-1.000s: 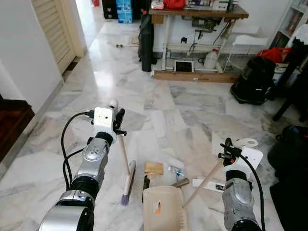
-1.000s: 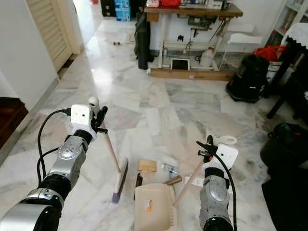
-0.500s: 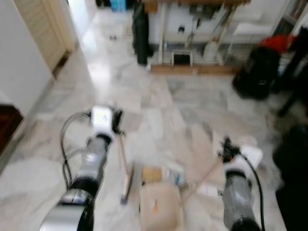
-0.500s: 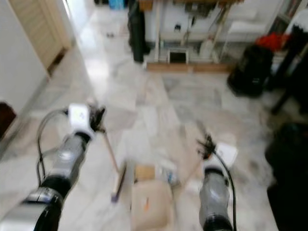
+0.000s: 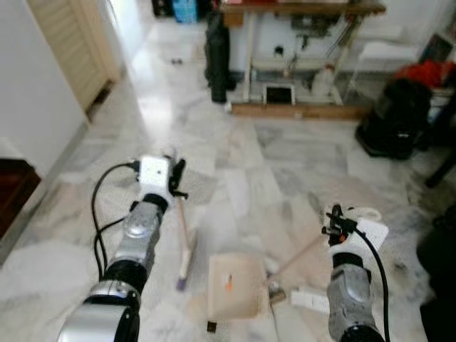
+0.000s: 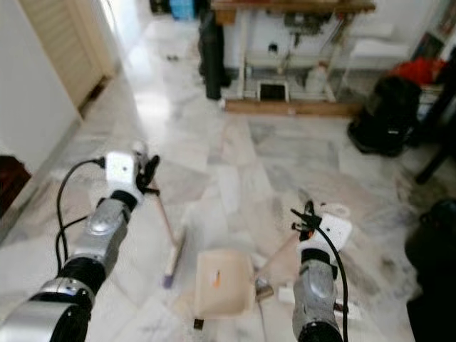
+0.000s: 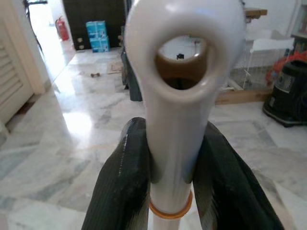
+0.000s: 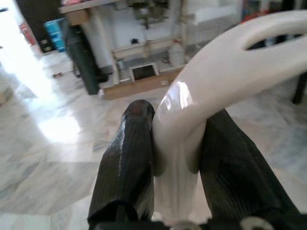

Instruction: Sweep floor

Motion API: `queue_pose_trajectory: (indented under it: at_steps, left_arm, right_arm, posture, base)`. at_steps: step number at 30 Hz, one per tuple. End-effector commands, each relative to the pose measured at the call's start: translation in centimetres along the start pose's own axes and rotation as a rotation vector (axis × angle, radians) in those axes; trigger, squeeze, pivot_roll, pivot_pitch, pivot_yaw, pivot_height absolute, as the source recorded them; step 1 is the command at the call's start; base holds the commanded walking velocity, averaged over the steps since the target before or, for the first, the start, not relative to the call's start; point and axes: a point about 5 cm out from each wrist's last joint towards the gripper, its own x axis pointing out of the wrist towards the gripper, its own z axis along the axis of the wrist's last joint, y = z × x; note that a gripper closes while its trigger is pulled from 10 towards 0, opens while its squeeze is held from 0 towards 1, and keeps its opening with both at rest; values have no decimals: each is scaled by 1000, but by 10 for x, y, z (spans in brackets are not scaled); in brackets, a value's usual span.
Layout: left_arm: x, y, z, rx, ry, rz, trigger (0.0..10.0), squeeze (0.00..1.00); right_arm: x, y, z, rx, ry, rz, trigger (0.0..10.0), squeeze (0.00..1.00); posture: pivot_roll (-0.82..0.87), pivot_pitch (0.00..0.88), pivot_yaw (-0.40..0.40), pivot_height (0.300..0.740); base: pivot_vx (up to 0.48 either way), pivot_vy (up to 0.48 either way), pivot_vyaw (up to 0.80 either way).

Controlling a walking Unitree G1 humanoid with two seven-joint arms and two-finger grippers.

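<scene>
My two arms are jointed silver metal with dark bands; each wrist carries a white box camera fed by a looping black cable. My left gripper [image 5: 176, 179] and right gripper [image 5: 333, 219] have long black fingers [image 7: 122, 191]
</scene>
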Motion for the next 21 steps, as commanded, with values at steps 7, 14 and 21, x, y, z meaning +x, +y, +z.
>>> queue_pose_trajectory:
  at_steps: [7,14,21]
  left_arm:
    - [0,8,6,39,-22,12,10000,0]
    - [-4,7,3,64,-11,2,10000,0]
    - [-5,6,2,72,-10,-6,10000,0]
  right_arm:
    - [-3,-6,-3,-22,16,-20,10000,0]
    - [-7,-7,-10,-123,54,-33,10000,0]
    - [-9,-13,-14,-165,84,-90,10000,0]
  posture:
    - [78,26,-12,740]
    - [78,38,-11,740]
    - [82,32,-9,740]
  base:
    - [0,0,0]
    - [0,0,0]
    - [0,0,0]
